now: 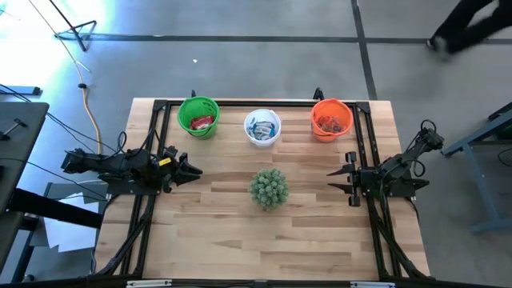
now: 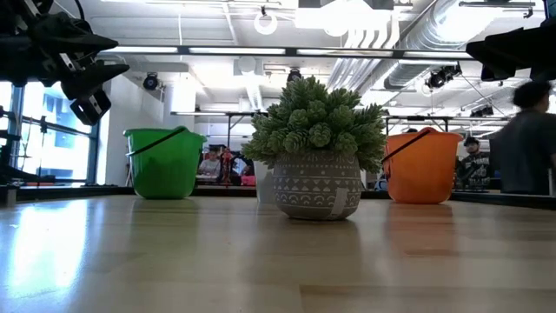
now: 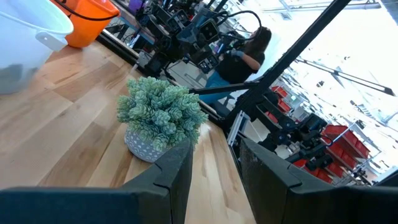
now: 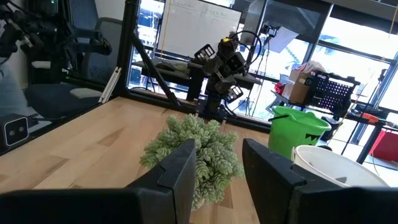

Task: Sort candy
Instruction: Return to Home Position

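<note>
Candy (image 1: 262,128) sits in three buckets (image 1: 276,120), upper centre.
Left gripper (image 1: 196,170) mid-left and right gripper (image 1: 332,180) mid-right, both with fingers parted, holding nothing.

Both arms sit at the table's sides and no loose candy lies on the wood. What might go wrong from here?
1. The plant stands between the left gripper and the right gripper, both open and empty; an inward sweep would likely tip it.
2. A person is close by on the right gripper's side; a wide swing might come near them.
3. The candy in the orange bucket looks reddish, so a mis-sort may hide there.
</note>
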